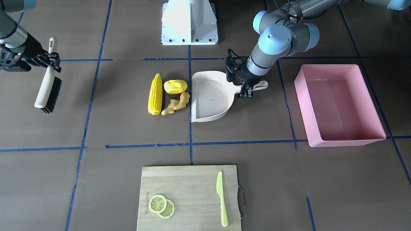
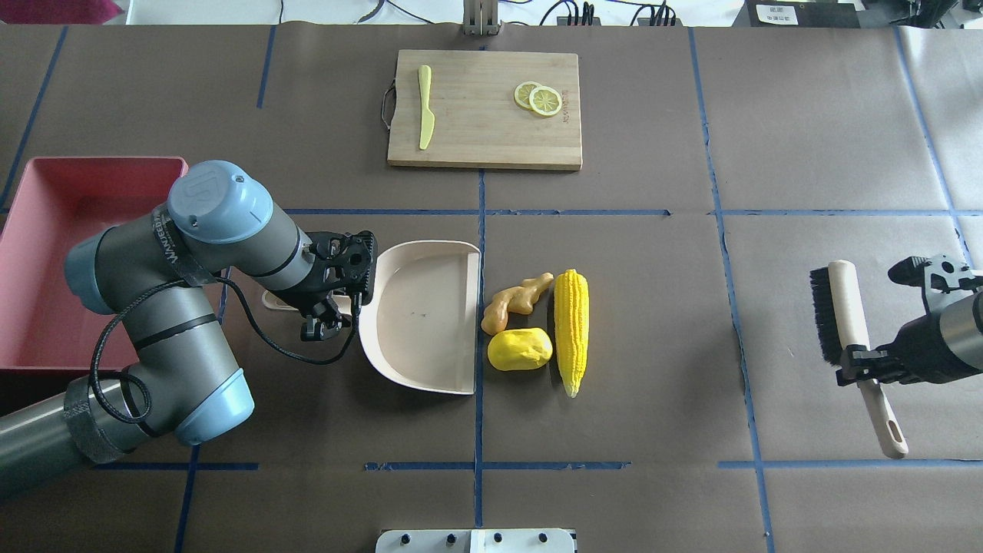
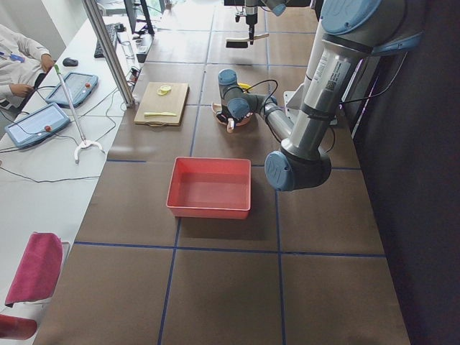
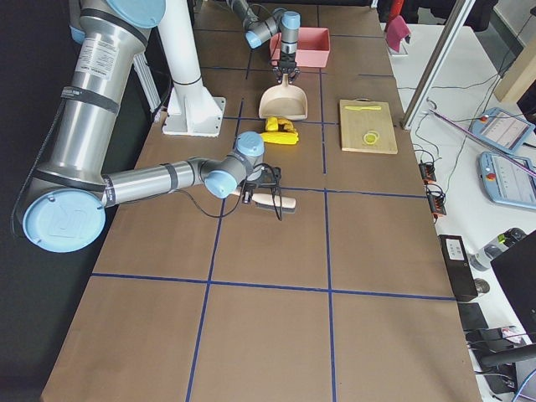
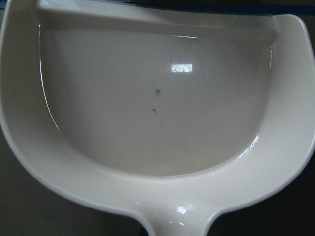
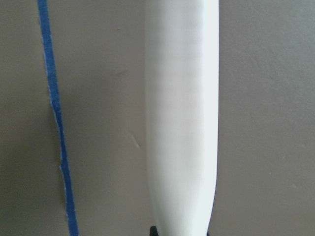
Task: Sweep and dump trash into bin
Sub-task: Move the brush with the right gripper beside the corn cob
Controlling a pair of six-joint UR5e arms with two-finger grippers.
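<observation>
The pink bin [image 2: 46, 253] sits empty at the far left. Next to it, the left gripper [image 2: 326, 311] is clamped on the handle of the dustpan [image 2: 418, 315], whose open mouth faces the trash and holds nothing. Ginger [image 2: 516, 301] and the lump [image 2: 520, 349] lie just off its lip, with the corn [image 2: 571, 326] touching or nearly touching them on the far side. Well apart to the right, the right gripper [image 2: 860, 365] is closed around the brush [image 2: 845, 315] handle, bristles turned toward the pile. I'd say both tools are in hand and sweeping hasn't begun. The brush must cross to beyond the corn, then push all three into the pan while the pan is held flat.
</observation>
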